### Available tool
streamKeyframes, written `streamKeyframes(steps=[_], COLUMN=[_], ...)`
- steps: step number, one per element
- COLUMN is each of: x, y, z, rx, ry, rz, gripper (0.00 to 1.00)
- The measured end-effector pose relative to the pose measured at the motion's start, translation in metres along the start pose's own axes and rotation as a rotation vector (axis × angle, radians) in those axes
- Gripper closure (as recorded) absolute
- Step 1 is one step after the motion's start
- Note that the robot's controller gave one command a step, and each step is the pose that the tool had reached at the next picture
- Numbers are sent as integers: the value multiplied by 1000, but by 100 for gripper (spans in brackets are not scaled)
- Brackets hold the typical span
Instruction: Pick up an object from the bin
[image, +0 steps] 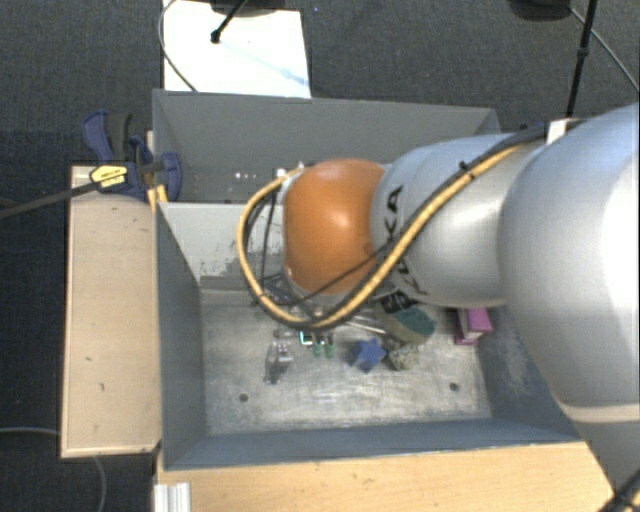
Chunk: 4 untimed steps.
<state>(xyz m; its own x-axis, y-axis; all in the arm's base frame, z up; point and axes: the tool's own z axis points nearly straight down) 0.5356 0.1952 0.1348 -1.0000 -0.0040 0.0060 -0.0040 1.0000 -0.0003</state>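
Two small things flank my gripper (305, 341) on the grey metal bin (340, 405) floor: a small grey metal piece (277, 362) just toward the view's left, a blue plastic lump (368, 354) near its right. Whether my jaws are spread, I cannot tell.

The arm (520, 220) reaches in from the right over the bin (180, 330), with its domed wrist cover (330, 225) above the rear middle of the floor. In front of the cover, small things lie in a loose row across the floor: a small piece (277, 362) furthest left, a crumpled scrap (368, 355) to its right, a rounded thing (412, 323) behind and right of that, and a block (476, 320) furthest right, near the right wall, partly under the arm
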Motion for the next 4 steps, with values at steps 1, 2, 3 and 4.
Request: streamKeyframes(steps=[1, 2, 3, 4], x=[-29, -50, -50, -17], y=[-67, -148, -145, -163], z=[43, 53, 52, -124], rx=[4, 0, -1, 3], ry=[-4, -9, -8, -16], rz=[-64, -180, -177, -514], gripper=[0, 0, 100, 100])
